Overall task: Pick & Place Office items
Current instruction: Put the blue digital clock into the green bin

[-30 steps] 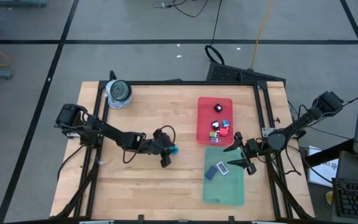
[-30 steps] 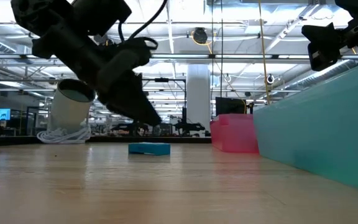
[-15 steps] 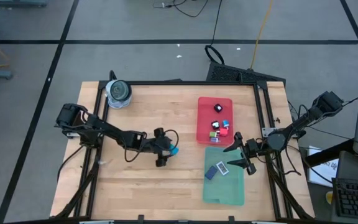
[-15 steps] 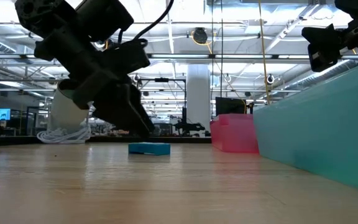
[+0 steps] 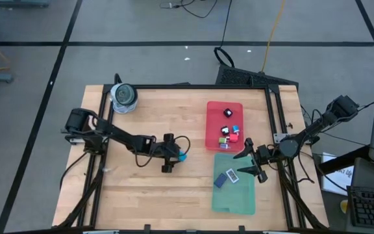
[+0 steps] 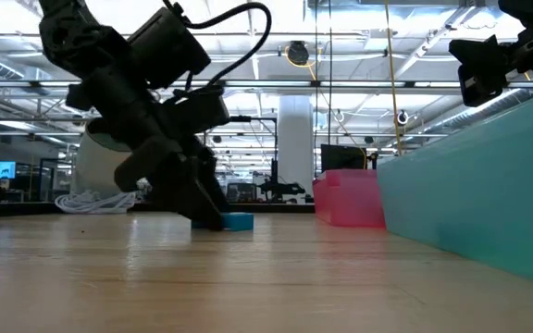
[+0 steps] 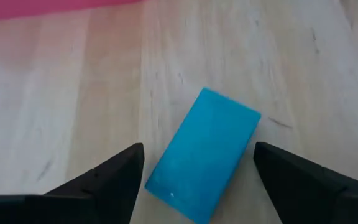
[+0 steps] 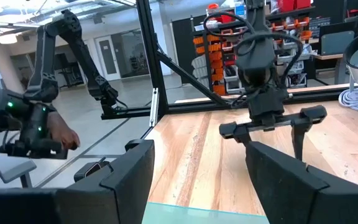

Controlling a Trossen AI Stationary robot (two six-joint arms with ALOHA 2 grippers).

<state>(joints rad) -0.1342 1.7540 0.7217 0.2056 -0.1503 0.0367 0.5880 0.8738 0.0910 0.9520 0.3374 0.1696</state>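
Note:
A blue bar point(image 7: 204, 152) lies flat on the wooden table point(image 5: 141, 195), at its middle. My left gripper point(image 5: 176, 156) slants down over the bar, open, one finger point(image 7: 114, 180) on each side of it. I cannot tell whether either finger touches it. My right gripper point(image 5: 240, 158) hangs open with nothing in it, above the right edge where the trays meet. The red tray point(image 5: 211, 130) holds several small coloured clip-like pieces point(image 5: 229, 130). In the green tray point(image 5: 236, 198) lie a dark block point(image 5: 220, 181) and a white tag point(image 5: 231, 174).
A round bucket stands at the table's far left corner. A black frame point(image 5: 174, 86) runs round the table's edges. Bare wood lies near and left of the blue bar. In the right wrist view a person's hand point(image 8: 55, 134) shows beyond the table.
My left gripper has come down toward the blue bar, rolled about its own axis and opened; its fingers now straddle the bar. The bar has stayed where it was on the table.

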